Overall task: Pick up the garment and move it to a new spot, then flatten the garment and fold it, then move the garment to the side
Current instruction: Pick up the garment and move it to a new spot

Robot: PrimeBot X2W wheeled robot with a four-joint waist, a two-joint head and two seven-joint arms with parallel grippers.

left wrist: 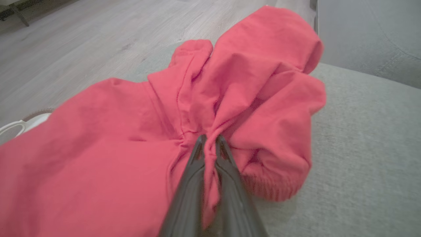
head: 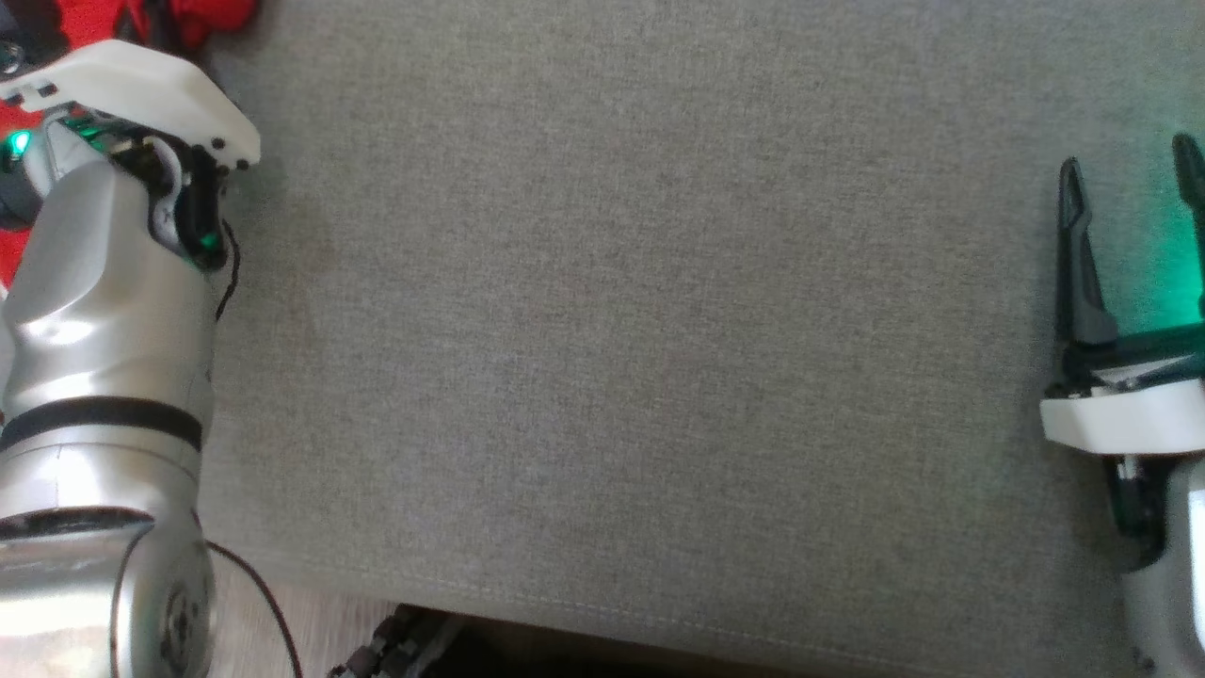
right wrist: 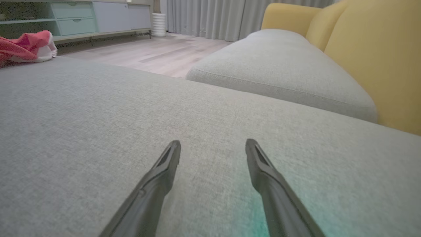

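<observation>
The red garment (left wrist: 131,138) lies bunched at the left end of a grey cushion (left wrist: 361,148), with part of it draped over the cushion's edge toward the wooden floor (left wrist: 82,42). The left gripper (left wrist: 210,144) has its jaws closed on a pinched fold near the middle of the cloth, and creases fan out from the pinch. A ribbed cuff rests on the cushion just to the right of the fingers. A white curved object (left wrist: 13,126) peeks out beside the garment's low left edge (what it is cannot be told).

From the head, the garment (head: 94,19) shows as a red patch in the top left corner, past the silver left forearm (head: 104,311) and a thin black cable (head: 231,273). The wide middle of the cushion (head: 612,330) is bare. The right gripper (head: 1128,160) hovers at the right edge with its jaws open and holding nothing, and green light falls on the fabric beside it.

In the right wrist view, the right gripper (right wrist: 213,144) points across the cushion (right wrist: 82,115), well apart from the garment (right wrist: 23,47) far to the left. Beyond are a second grey cushion (right wrist: 279,65), a yellow backrest (right wrist: 378,49), the floor (right wrist: 148,52), a low cabinet (right wrist: 98,16), a white ribbed pot (right wrist: 159,24) and grey curtains (right wrist: 210,16).
</observation>
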